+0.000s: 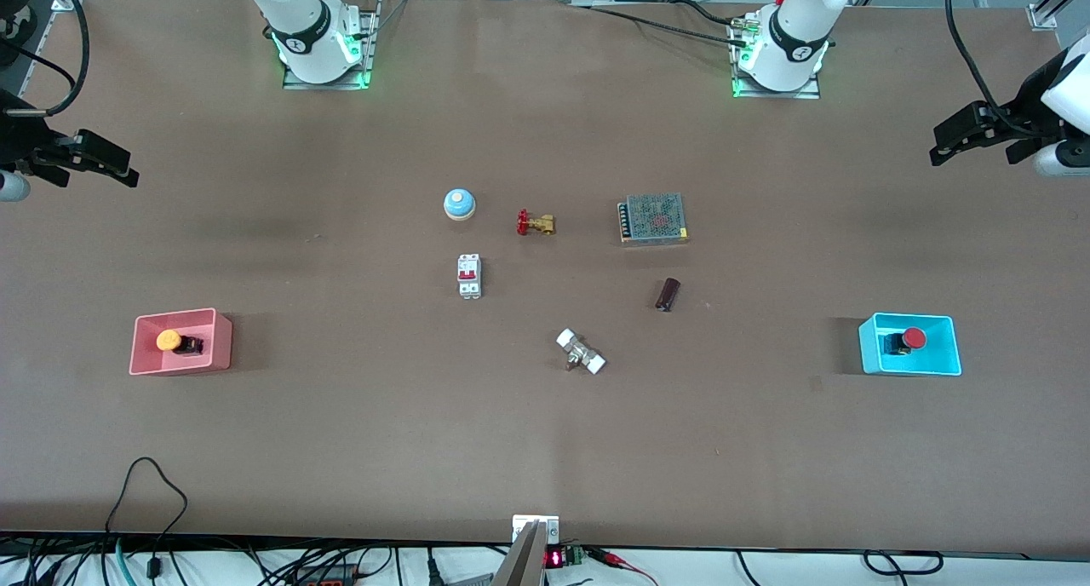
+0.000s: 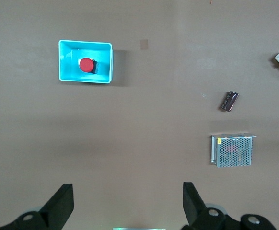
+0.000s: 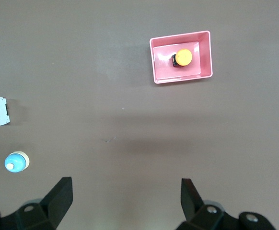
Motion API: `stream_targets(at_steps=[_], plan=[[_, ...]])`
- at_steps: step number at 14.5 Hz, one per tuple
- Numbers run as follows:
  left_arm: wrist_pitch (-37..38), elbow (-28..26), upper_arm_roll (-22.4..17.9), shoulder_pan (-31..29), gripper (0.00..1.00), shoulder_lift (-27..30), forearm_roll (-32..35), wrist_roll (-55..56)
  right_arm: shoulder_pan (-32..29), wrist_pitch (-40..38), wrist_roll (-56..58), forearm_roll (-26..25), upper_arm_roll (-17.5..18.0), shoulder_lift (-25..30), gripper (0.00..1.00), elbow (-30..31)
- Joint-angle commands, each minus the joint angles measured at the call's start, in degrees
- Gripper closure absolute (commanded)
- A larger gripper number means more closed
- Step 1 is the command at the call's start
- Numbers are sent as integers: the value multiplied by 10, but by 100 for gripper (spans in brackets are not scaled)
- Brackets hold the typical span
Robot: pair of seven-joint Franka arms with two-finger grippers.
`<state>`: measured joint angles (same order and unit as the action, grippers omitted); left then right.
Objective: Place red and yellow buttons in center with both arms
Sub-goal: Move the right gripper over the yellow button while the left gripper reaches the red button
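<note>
No readable brand or label from where I sit; the circuit breaker (image 1: 469, 276) shows red toggles but its print is too small to read, same w/ the mesh-covered power supply (image 1: 653, 219).

Yellow button (image 1: 169, 340) lies in the pink bin (image 1: 143, 360) toward the right arm's end of the table, cap tipped sideways, dark body beside it. Red button (image 1: 913, 338) lies in the cyan bin (image 1: 870, 358) toward the left arm's end, same attitude. Both bins well apart from the table (image 1: 545, 450) center.

Center stretch holds clutter: blue-and-white dome bell (image 1: 459, 203), brass valve w/ red handwheel (image 1: 535, 223) just beside it, power supply next along, toward the left arm's end. Nearer the front cam: breaker, a dark cylindrical capacitor (image 1: 668, 294), and a metal fitting w/ white end caps (image 1: 581, 353).

Left gripper (image 1: 958, 139) hangs over the table edge at its own end, jaws wide apart, holding nothing; I see the cyan bin in its wrist cam. Right gripper (image 1: 106, 162) hangs over its own end, jaws spread too, empty, pink bin in its wrist cam.
</note>
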<state>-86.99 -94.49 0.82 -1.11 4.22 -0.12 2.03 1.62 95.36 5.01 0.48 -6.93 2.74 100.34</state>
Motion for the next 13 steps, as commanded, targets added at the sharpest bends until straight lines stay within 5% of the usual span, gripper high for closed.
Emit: stream_targets(at_steps=[1, 13], plan=[[1, -5, 1, 1, 0, 6, 2, 1, 0, -11, 1, 10, 2, -3, 0, -13], [13, 30, 2, 10, 0, -23, 2, 8, -10, 21, 13, -6, -3, -100, 0, -43]])
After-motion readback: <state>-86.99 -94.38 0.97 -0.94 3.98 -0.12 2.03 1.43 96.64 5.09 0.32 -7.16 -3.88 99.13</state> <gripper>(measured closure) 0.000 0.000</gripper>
